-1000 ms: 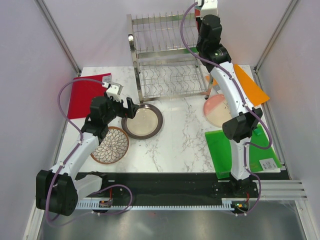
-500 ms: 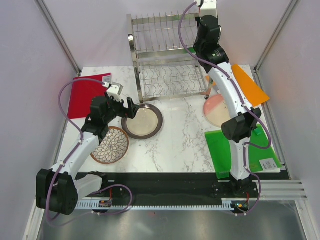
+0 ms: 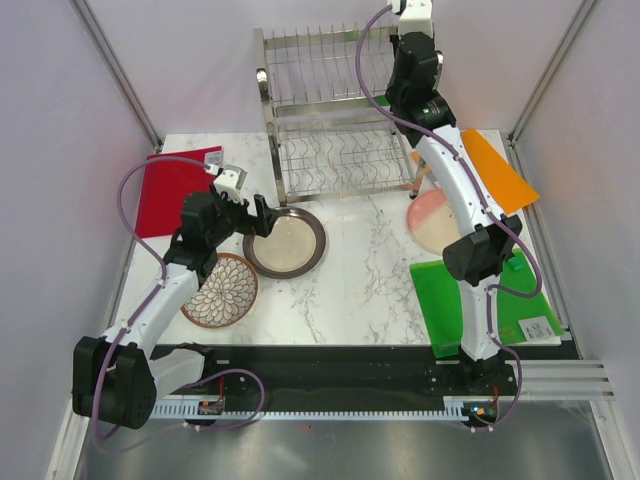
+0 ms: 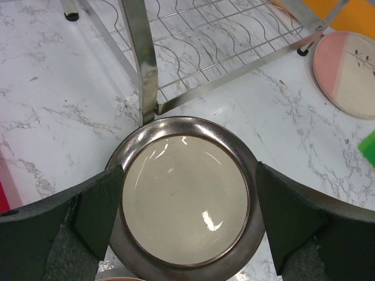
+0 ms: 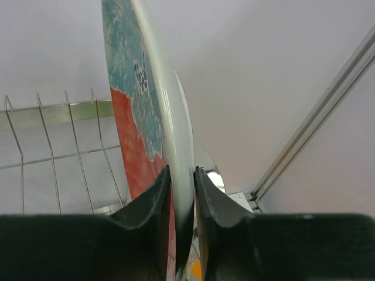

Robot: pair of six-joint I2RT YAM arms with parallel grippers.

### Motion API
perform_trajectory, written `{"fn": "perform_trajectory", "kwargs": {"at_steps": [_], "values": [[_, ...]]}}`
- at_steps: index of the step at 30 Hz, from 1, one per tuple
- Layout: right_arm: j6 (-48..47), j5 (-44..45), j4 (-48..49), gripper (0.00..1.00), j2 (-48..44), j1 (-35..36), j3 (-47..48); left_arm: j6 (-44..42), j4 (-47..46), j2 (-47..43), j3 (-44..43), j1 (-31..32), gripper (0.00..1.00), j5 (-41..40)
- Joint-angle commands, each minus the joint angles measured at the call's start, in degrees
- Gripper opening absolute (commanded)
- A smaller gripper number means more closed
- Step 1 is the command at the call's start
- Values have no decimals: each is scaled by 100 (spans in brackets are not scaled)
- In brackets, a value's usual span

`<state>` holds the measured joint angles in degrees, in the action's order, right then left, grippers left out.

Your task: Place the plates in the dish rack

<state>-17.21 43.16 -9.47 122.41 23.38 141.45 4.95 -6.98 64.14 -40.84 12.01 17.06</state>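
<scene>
The chrome dish rack (image 3: 330, 110) stands at the back of the table. My right gripper (image 5: 181, 175) is opening at the rim of the red plate with teal flower (image 5: 137, 111), on edge, high beside the rack's upper tines (image 5: 70, 129). My left gripper (image 4: 184, 205) is open, its fingers (image 4: 99, 205) well above the silvery metal plate (image 4: 184, 199), which lies flat at the rack's front left leg (image 4: 146, 70). The brown petal plate (image 3: 220, 290) lies near left. The pink-and-cream plate (image 3: 435, 220) lies to the right of the rack.
A red board (image 3: 170, 190) lies at the far left, an orange board (image 3: 500, 170) leans at the far right, and a green board (image 3: 480, 300) lies near right. Enclosure walls and frame posts close in on three sides.
My right arm has barely moved at the rack's upper shelf with the red plate. My left arm has not moved.
</scene>
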Motion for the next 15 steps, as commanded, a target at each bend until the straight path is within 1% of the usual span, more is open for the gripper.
{"fn": "perform_trajectory", "kwargs": {"at_steps": [1,2,5,11,15], "values": [[-54,70,816,36,-376,-17,234,120,-251,-33,-3,3,100,87],[-54,44,807,43,-376,-17,243,111,-233,-33,-12,3,100,96],[-89,9,859,45,-384,-17,278,111,-225,-42,-3,3,100,87],[-186,26,895,45,-507,0,234,111,-225,-42,-21,3,100,79],[-466,70,1228,49,-892,132,33,76,-155,-155,-82,3,100,-71]]}}
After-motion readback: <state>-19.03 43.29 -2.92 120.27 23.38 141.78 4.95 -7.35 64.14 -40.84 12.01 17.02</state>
